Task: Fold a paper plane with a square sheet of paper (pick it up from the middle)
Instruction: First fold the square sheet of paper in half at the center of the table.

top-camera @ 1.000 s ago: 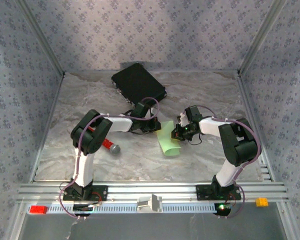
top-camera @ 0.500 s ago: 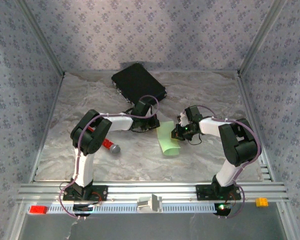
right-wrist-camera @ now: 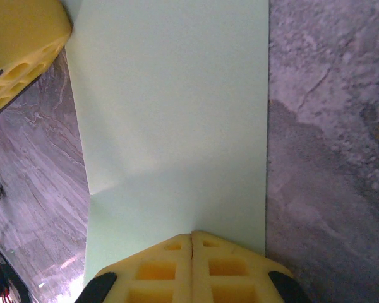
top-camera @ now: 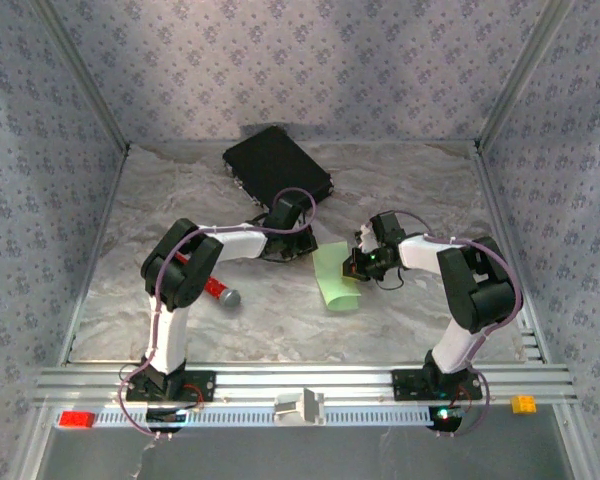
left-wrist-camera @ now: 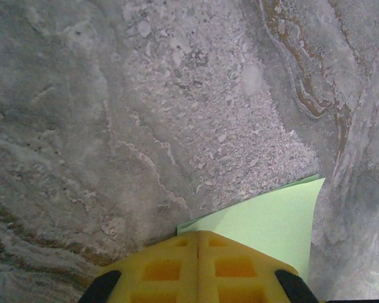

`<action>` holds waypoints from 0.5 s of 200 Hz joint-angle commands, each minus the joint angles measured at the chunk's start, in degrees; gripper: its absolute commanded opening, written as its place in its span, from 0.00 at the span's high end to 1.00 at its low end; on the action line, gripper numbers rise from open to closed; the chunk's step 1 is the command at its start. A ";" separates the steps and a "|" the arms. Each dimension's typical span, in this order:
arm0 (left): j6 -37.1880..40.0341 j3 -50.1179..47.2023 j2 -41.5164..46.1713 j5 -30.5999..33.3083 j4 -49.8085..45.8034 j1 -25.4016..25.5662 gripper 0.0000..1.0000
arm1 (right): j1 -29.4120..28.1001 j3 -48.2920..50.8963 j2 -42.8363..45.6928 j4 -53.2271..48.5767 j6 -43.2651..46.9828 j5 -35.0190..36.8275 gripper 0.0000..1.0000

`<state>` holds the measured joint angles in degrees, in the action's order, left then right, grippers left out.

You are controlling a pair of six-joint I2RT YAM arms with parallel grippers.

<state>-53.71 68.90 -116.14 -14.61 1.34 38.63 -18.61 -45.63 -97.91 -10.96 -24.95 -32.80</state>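
A: Paper (top-camera: 335, 278) is laid mid table (top-camera: 170, 190), near end curled; left gripper (top-camera: 302, 243) has been shifted onto its far-left corner, fingers pressed together.
B: Confirmed; right gripper (top-camera: 357, 264) likewise closed, held on right edge. Nothing pinched; paper judged pinned for creasing.

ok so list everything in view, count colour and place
sheet of paper: 1, light green, middle of table
case: 1, black, far side of table
tool: 1, red handle, grey head, left of centre
red block: 1, red, near rail, left end
orange block: 1, orange, near rail, right end
clip: 1, pale grey, near rail, middle
table: 1, grey marbled, under everything
left pincer: 1, yellow, shut, at paper's far corner
right pincer: 1, yellow, shut, on paper's right edge
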 commanded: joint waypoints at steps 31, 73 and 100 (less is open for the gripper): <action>-2.29 1.65 -0.40 7.98 -4.77 -0.92 0.96 | 1.09 3.12 -1.87 -6.71 1.27 8.91 1.00; -1.92 2.95 -0.27 8.48 -5.92 -0.34 0.96 | 1.23 3.10 -1.76 -6.62 1.23 8.72 1.00; -2.10 2.90 0.97 9.65 -6.28 0.14 0.96 | 1.28 3.17 -1.76 -6.48 1.22 8.71 1.00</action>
<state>-55.61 70.76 -116.14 -9.87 -1.98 39.03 -18.46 -45.52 -97.86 -10.76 -24.95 -32.82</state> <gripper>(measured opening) 0.045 0.052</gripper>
